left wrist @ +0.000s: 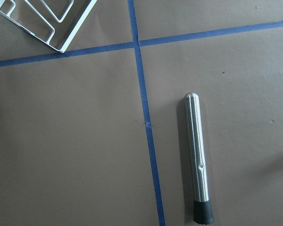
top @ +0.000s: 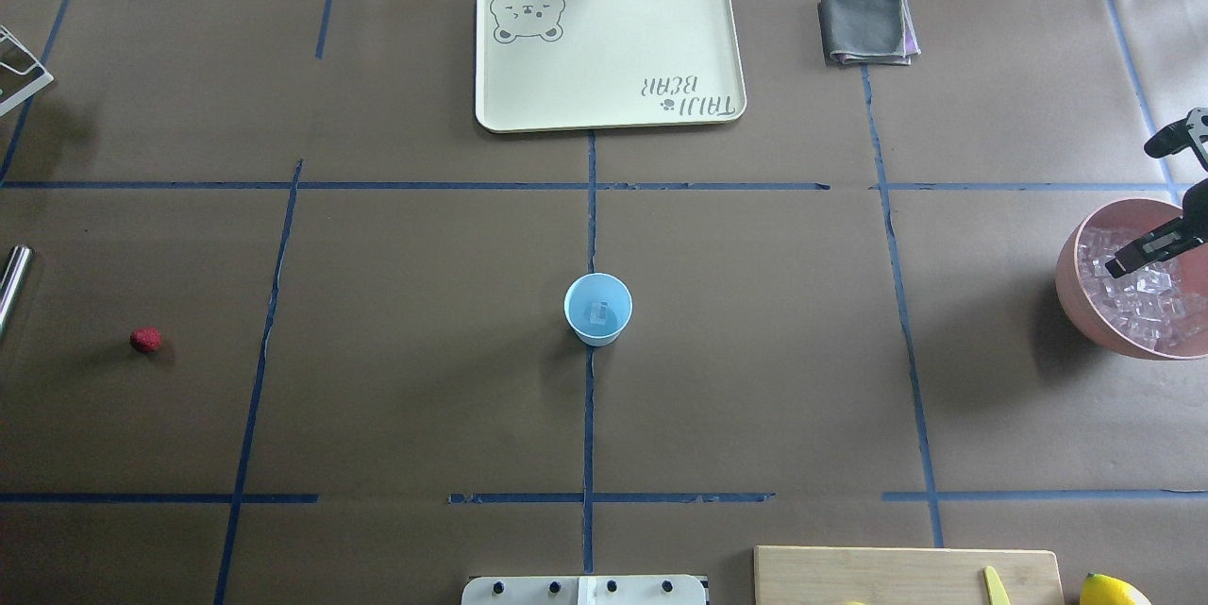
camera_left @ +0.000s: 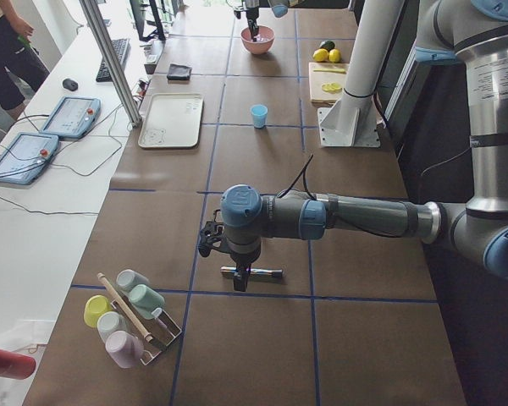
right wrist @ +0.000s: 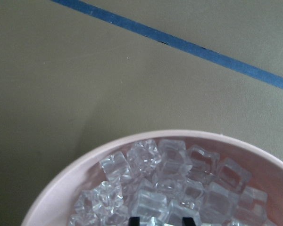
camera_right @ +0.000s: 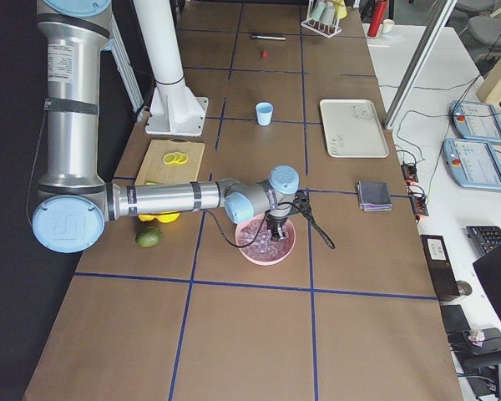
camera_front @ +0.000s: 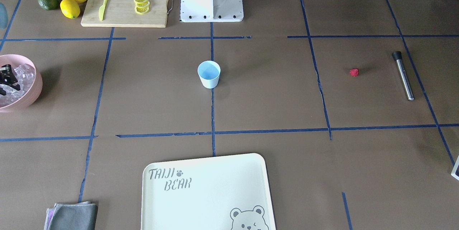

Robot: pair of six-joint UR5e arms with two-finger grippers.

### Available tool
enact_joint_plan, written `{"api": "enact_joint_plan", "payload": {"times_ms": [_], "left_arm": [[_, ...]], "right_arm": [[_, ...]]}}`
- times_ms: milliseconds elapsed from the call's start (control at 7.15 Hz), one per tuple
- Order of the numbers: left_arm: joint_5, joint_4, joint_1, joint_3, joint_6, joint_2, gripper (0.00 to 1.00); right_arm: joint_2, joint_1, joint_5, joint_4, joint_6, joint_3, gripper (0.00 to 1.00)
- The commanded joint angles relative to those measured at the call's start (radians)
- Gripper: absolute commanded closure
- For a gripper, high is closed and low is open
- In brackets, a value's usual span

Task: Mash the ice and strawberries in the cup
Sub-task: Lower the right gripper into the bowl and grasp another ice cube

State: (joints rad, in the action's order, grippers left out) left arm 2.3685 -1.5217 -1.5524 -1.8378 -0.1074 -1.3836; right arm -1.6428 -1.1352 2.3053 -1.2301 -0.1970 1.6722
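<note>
The small light blue plastic cup (top: 597, 308) stands upright near the middle of the brown surface (top: 425, 397), on a blue tape line. In the overhead view we see one clear ice cube (top: 599, 311) at its bottom and nothing red inside.

The small red bumpy strawberry (top: 145, 340) lies on the surface well apart from the cup, on the robot's left side. Near it lies a metal muddler rod with a black tip (camera_front: 403, 75), flat and not held.

On the robot's right side stands the large pink bowl (top: 1071, 275), full of clear ice cubes (right wrist: 165, 179). The right tool (right wrist: 160, 220) is down in this bowl. Its two fingertips (right wrist: 134, 220) stand apart with ice between them, but we cannot tell if they already press a cube.

The left tool (camera_left: 240, 283) hangs over the muddler rod. It shows only in the side view, so we cannot tell if it is open or closed.

We judge that the task is at an early stage. Some ice is in the cup. More ice perhaps, the strawberry and all the mashing are left.
</note>
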Motion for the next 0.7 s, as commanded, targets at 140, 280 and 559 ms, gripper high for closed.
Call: {"api": "enact_joint_plan", "payload": {"times_ms": [140, 280, 559], "left_arm": [[0.0, 0.0, 0.0, 0.0, 0.0, 0.0, 0.0], [0.0, 0.0, 0.0, 0.0, 0.0, 0.0, 0.0], [0.0, 0.0, 0.0, -0.001, 0.0, 0.0, 0.0]], "right_arm": [[0.006, -0.002, 0.031, 0.0, 0.001, 0.023, 1.0], [0.008, -0.006, 0.045, -0.011, -0.002, 0.073, 1.0], [0.007, -0.012, 0.045, -0.011, -0.101, 0.199, 1.0]]}}
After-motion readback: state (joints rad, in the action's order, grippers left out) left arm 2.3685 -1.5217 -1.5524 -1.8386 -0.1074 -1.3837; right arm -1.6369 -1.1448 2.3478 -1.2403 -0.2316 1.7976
